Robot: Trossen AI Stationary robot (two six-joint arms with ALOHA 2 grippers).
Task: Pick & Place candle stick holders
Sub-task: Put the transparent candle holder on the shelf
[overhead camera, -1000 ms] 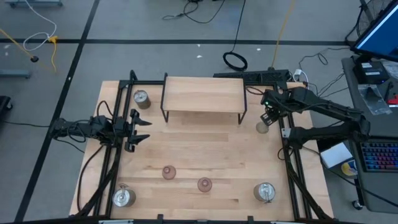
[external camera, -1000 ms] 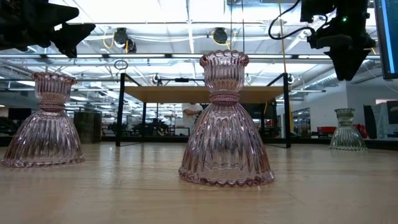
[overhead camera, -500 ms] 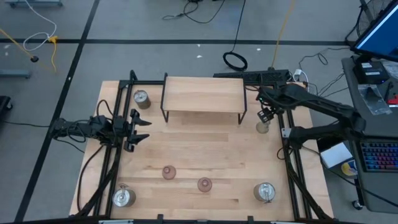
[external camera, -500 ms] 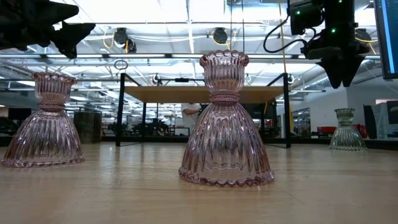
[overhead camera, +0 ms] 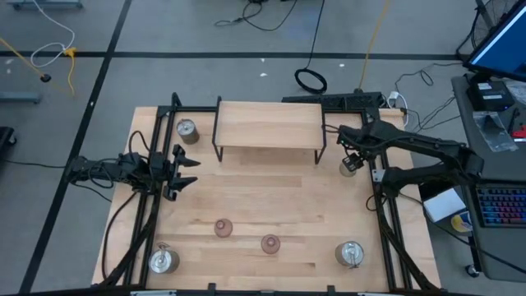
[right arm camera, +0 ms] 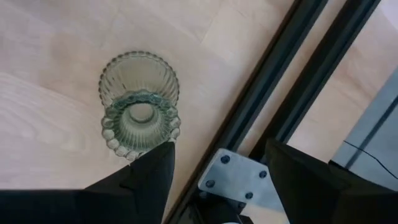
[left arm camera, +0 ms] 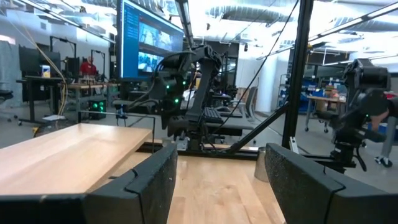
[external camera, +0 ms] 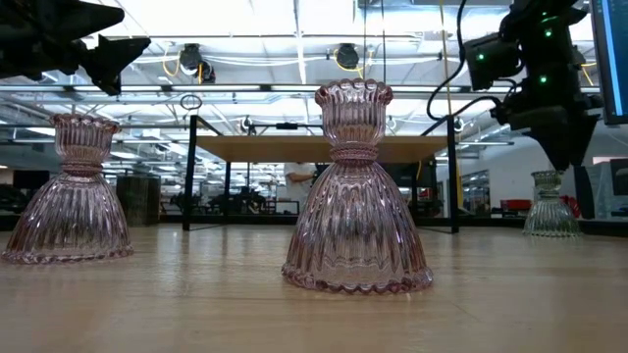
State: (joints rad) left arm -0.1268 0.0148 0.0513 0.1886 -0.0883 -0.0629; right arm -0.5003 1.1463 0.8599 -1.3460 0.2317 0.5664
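The right gripper hangs with its fingers apart above the greenish glass holder, which stands upright on the table just beside the dark frame rail; the holder sits off to one side of the finger gap, not between the fingers. If the gripper descends from this offset, one finger is likely to land on the scalloped rim and tip the holder, or the other finger may strike the rail. The left gripper waits with fingers apart at the table's left edge.
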